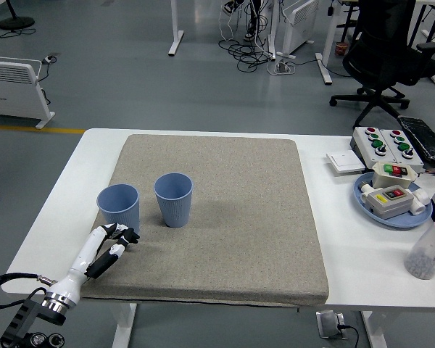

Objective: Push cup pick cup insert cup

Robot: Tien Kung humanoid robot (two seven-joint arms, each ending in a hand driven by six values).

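Observation:
Two blue ribbed cups stand upright on the grey mat (pixel 225 217). The left cup (pixel 119 207) is at the mat's left edge; the other cup (pixel 174 199) stands a little to its right, apart from it. My left hand (pixel 120 238) comes in from the lower left and sits just in front of the left cup's base, fingers curled and holding nothing, touching or nearly touching the cup. The right arm is out of view.
At the right of the white table (pixel 65 217) are a blue plate (pixel 391 210) with switch boxes, a button box (pixel 384 142), a white pad (pixel 342 161) and a bottle (pixel 431 250). An office chair (pixel 384 58) stands beyond the table.

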